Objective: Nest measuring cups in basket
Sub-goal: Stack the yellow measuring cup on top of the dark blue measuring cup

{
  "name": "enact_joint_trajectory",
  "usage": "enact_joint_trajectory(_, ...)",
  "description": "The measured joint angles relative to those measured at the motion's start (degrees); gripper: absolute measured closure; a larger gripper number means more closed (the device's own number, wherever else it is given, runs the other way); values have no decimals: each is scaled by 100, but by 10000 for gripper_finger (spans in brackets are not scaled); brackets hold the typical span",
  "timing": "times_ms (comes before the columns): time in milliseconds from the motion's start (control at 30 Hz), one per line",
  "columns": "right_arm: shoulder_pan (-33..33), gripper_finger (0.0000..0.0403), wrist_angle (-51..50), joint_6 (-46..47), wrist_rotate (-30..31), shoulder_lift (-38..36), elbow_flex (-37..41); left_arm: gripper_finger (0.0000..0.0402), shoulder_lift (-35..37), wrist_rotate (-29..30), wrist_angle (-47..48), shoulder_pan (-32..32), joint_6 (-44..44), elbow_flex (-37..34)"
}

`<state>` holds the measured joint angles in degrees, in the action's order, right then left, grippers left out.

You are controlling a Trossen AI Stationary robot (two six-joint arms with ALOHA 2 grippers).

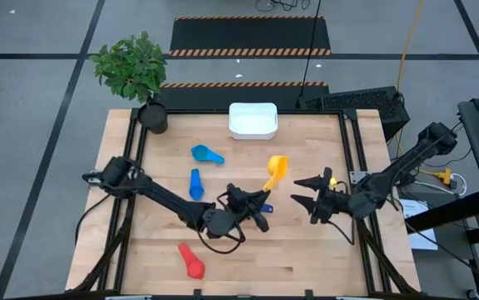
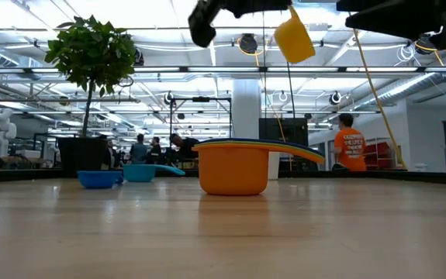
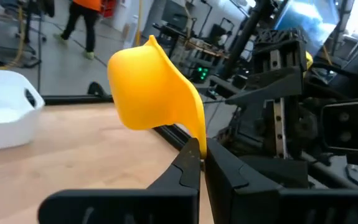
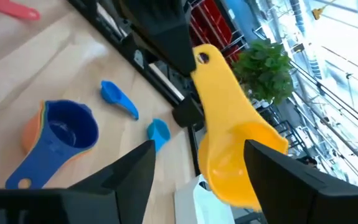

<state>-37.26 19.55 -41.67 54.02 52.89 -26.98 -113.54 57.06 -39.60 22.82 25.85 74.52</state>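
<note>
My left gripper point(image 3: 200, 149) is shut on a yellow measuring cup point(image 3: 154, 87), held high above the table point(image 2: 294, 37). A nested stack of measuring cups, orange at the bottom point(image 2: 234, 167) and blue on top point(image 4: 66, 127), stands on the wood under my left arm point(image 1: 265, 208). My right gripper point(image 4: 198, 146) is open to the right of the yellow cup, its fingers spread level with the bowl point(image 4: 235, 155) and apart from it. The white basket point(image 1: 252, 119) sits at the table's far edge. My left gripper pinches the yellow cup's handle point(image 3: 196, 134) at its free end, by the hanging hole point(image 4: 202, 59), between its two fingers. The fingers come level from the table's left and lie along the handle. The cup is lifted clear and sticks out beyond the fingertips.
A light blue cup point(image 1: 208, 154) and a blue cup point(image 1: 196, 183) lie left of centre, and a red cup point(image 1: 191, 260) lies near the front edge. A potted plant point(image 1: 135, 67) stands at the far left corner. People move about in the room beyond.
</note>
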Motion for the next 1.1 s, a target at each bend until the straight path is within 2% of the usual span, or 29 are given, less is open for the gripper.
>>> enact_joint_trajectory(300,86,202,92,37,17,502,-28,396,-78,-553,-102,-10,129,0)
enact_joint_trajectory(433,170,212,389,38,224,655,-28,396,-77,-829,-99,-10,168,0)
enact_joint_trajectory(633,254,233,417,26,299,813,-28,397,-77,-881,-87,10,127,0)
enact_joint_trajectory(767,256,274,422,-70,296,865,-28,395,-77,-881,-80,7,131,0)
enact_joint_trajectory(1000,258,384,431,-89,301,869,-28,393,-76,-879,-38,9,131,0)
enact_joint_trajectory(1100,258,394,476,-81,306,861,-35,372,-76,-915,-33,20,68,0)
